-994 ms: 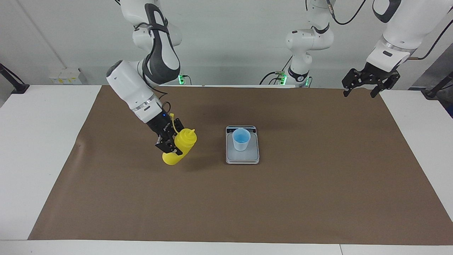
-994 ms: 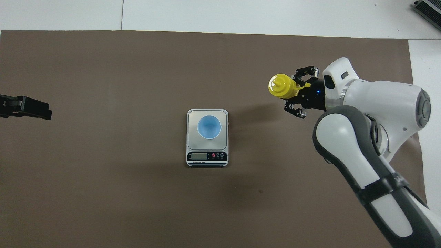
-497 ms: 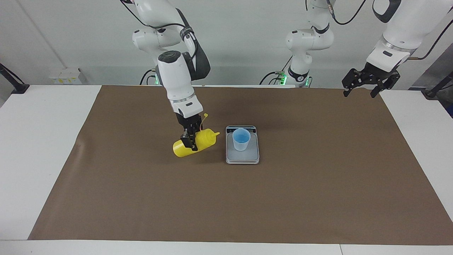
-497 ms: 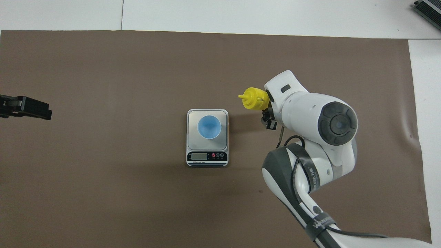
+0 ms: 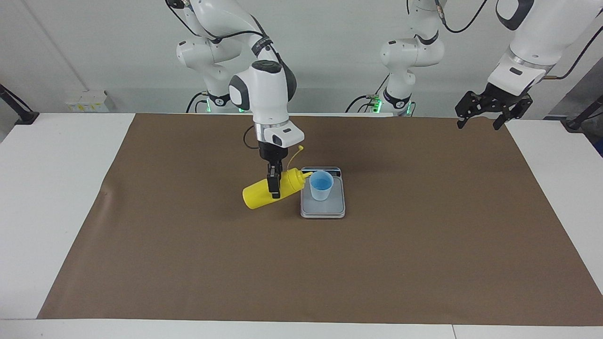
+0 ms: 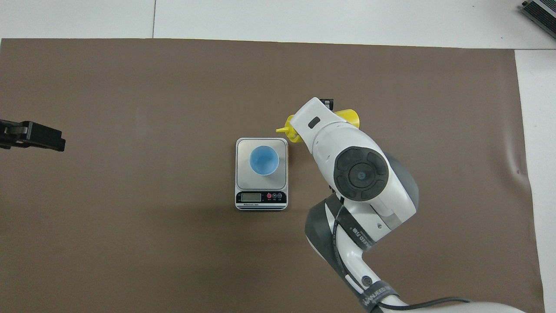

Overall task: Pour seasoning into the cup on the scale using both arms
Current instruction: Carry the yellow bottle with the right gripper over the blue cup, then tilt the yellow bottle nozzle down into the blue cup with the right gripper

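My right gripper [image 5: 274, 186] is shut on the seasoning, a yellow squeeze bottle [image 5: 256, 197], and holds it in the air beside the scale. The bottle lies almost level. Its cone nozzle points at the cup, with the tip close to the rim. The light blue cup [image 5: 321, 185] stands upright on the silver-grey scale [image 5: 323, 210]. From overhead, the arm hides most of the bottle [image 6: 349, 118], and the cup [image 6: 263, 160] sits on the scale [image 6: 243, 147]. My left gripper [image 5: 477, 123] hangs open and holds nothing over the mat's edge at the left arm's end.
A brown mat [image 5: 301, 273] covers most of the white table [image 5: 47, 197]. The scale's dark display strip [image 6: 260, 198] faces the robots. The tips of the left gripper [image 6: 43, 138] show at the overhead view's edge.
The right arm has swung the bottle toward the scale and tipped it from a steep slant to nearly level, bringing the nozzle up to the cup. The left arm has not moved.
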{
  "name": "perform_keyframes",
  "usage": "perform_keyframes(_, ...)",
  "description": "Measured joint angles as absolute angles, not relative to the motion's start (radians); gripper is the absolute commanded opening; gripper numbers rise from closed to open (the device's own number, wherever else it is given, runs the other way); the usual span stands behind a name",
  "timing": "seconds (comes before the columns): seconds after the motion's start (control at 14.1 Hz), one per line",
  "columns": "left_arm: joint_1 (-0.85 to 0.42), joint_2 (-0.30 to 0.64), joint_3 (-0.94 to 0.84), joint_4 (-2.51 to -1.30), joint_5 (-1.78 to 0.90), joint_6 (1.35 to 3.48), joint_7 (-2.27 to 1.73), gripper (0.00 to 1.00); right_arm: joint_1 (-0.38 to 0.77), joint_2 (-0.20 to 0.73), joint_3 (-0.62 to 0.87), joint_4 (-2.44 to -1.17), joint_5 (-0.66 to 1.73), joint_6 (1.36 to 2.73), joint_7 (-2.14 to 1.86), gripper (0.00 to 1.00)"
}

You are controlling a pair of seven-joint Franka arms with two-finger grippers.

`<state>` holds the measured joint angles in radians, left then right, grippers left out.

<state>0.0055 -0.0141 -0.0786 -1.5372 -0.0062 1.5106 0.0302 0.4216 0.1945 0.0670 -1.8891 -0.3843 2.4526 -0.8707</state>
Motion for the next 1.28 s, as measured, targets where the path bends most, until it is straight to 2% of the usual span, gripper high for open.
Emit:
perform_keyframes(0.28,0.006,-0.014,-0.079,-1.537,-0.006,1.511,0.03,1.0,0.473,0.225,0.067,-1.886,-0.587,2.446,-0.84,0.0)
perform_keyframes(0.64,0.006,-0.014,-0.079,-1.537,-0.006,1.51,0.03,1.0,0.52,0.227,0.067,-1.881,-0.764,2.368,-0.833,0.0)
perform_keyframes(0.99,0.006,-0.014,-0.079,-1.537,-0.006,1.51,0.03,1.0,0.53,0.251,0.064,-1.882,-0.958,2.323,-0.746,0.0)
perform_keyframes(1.28,0.006,-0.014,-0.079,-1.537,-0.006,1.51,0.03,1.0,0.531,0.271,0.063,-1.882,-1.02,2.295,-0.735,0.0)
